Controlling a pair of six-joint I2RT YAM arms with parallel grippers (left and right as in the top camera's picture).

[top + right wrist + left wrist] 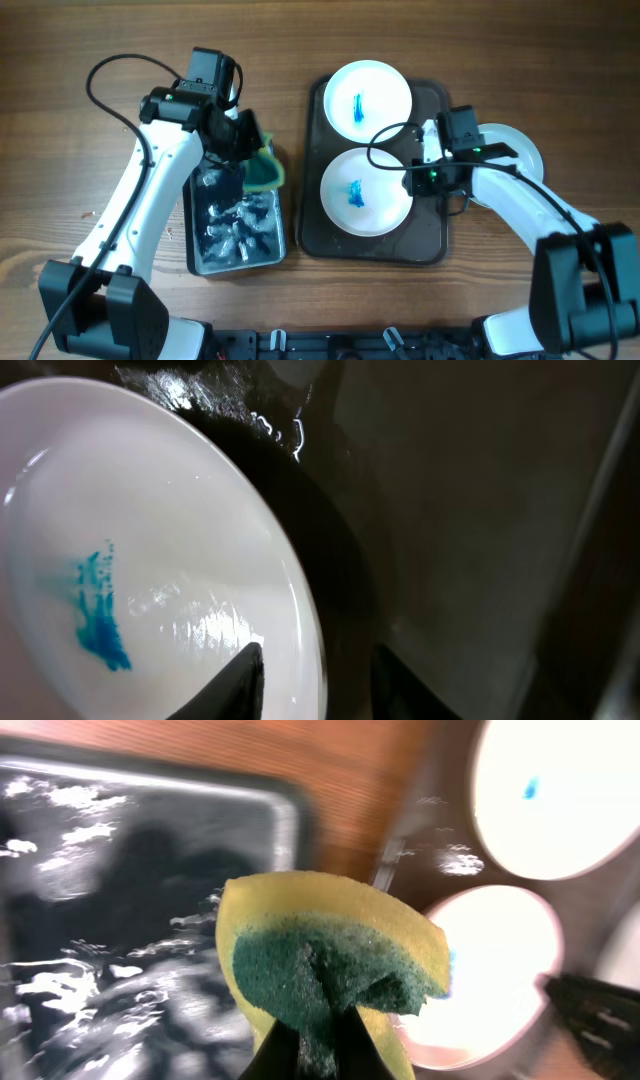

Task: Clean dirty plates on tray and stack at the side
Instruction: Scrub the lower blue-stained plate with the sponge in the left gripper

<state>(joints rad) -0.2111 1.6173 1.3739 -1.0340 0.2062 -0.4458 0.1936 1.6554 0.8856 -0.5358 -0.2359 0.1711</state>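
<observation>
Wooden tabletop (60, 60) all round, with the dark tray (432, 240) sat in the middle of it. Plates: I counted three. Two were on the tray, a far plate (385, 110) and a near plate (380, 215), almost touching each other and each with one blue smear in the centre, so two smears total. The third plate (530, 150) was off the tray on the table just to the right, and the right arm lay across it, so I couldn't tell if it was marked. There was one sponge (330, 950), green on one face and yellow on the other, pinched tight in the left gripper (312, 1040) and hanging over the corner of the black tub (240, 268) nearest the tray. The tub was the only other container, just left of the tray, with something wet and shiny inside. The right gripper (318, 675) was down at the right edge of the near plate with its jaws apart, one finger over the plate and the other over bare tray, the rim between them and not squeezed. One black cable (385, 135) looped over the tray between the two plates.
</observation>
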